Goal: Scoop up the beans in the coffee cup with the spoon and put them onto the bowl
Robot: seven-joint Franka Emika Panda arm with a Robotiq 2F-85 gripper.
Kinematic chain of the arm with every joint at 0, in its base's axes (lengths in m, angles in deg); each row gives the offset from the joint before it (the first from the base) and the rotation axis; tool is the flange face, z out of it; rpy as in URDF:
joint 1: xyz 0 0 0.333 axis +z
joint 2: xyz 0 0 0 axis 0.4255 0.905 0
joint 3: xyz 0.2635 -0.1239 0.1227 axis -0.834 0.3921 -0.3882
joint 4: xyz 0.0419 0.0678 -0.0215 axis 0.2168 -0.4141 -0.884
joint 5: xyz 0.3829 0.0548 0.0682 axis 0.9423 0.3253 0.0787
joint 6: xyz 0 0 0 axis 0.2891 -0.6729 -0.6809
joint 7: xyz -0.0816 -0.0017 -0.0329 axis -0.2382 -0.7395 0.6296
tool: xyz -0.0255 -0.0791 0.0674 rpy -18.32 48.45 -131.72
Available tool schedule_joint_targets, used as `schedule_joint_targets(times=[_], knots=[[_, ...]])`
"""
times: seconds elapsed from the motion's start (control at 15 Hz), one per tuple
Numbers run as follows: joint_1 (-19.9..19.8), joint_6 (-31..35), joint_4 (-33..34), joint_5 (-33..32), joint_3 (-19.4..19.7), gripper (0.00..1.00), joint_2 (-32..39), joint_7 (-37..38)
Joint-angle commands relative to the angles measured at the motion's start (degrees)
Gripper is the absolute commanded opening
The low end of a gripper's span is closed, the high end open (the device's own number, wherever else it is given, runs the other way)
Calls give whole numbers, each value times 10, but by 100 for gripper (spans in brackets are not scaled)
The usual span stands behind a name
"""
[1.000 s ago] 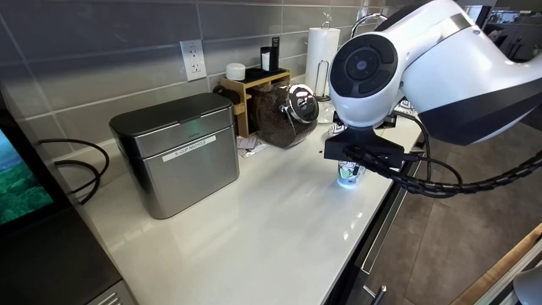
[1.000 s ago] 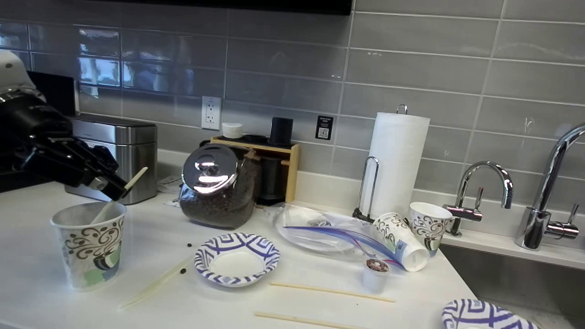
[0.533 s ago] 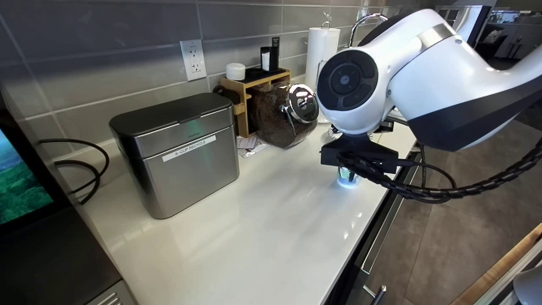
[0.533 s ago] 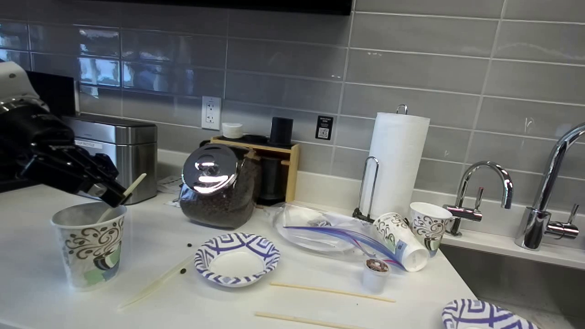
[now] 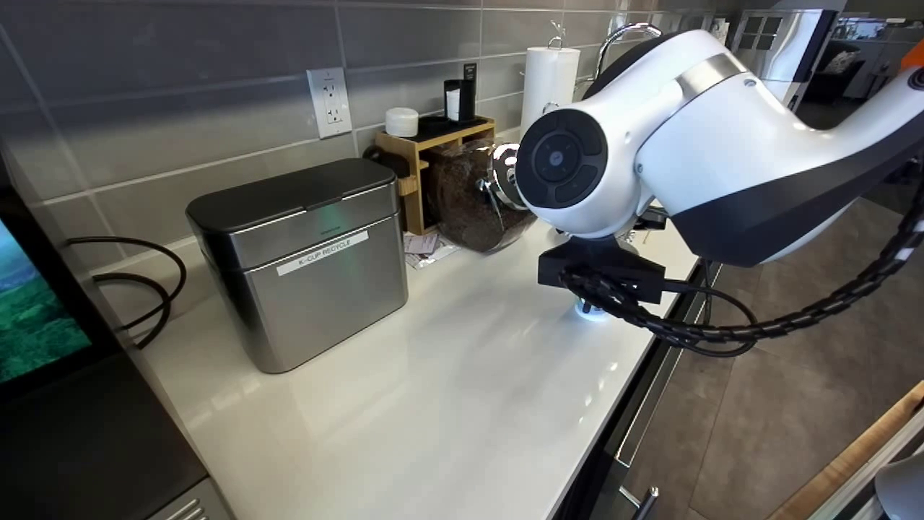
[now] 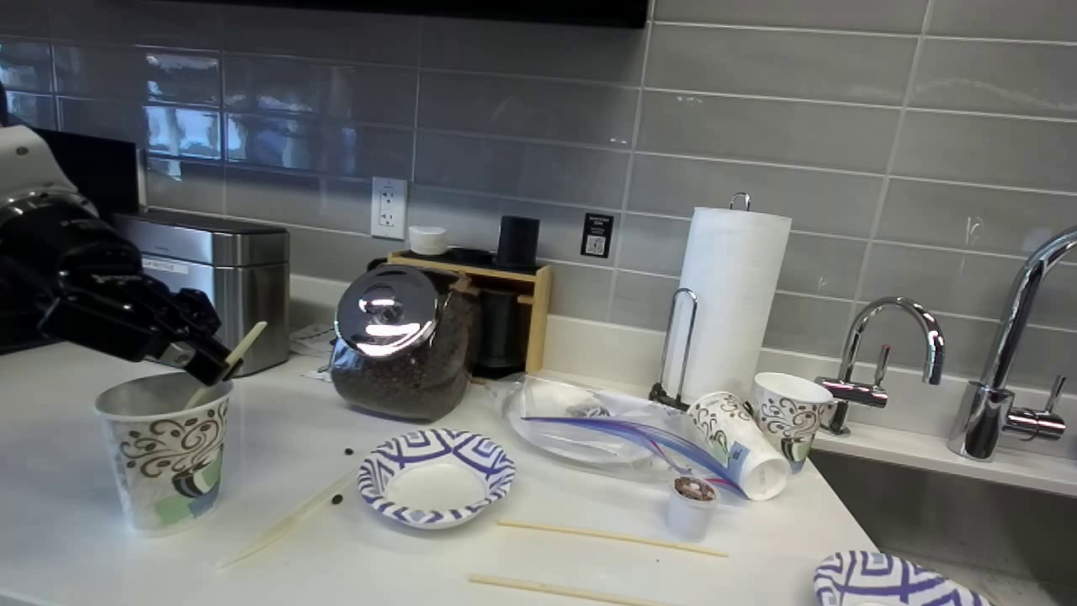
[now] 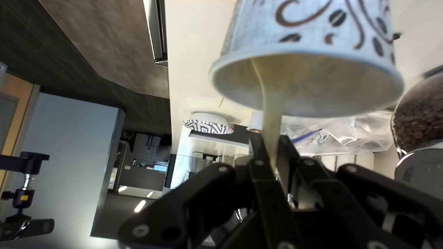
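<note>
Gripper [image 7: 272, 147], just below centre in the wrist view, is clamped nearly closed on the pale spoon [image 7: 272, 110], whose far end dips into the coffee cup [image 7: 322, 65] at upper right; no beans can be made out in it. In an exterior view the cup [image 6: 164, 471] stands upright at lower left, the bowl [image 6: 436, 488] below centre. Pressing the gripper lower could catch the rim and topple the cup. In an exterior view the arm [image 5: 722, 144] at right hides most of it, so contact could pass unseen.

Pale spoon [image 7: 272, 117] aslant, partly inside the upright, brown-swirled coffee cup [image 6: 164, 463] — blue-patterned white bowl [image 6: 436, 488] nearby, face up.
</note>
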Motion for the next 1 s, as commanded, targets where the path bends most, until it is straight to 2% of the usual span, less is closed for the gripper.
schedule_joint_targets(times=[0.0,0.53,0.93], knots=[[16,-14,25,4,11,3,38,29],[21,-9,43,15,22,3,61,49],[19,18,49,50,23,3,54,26]])
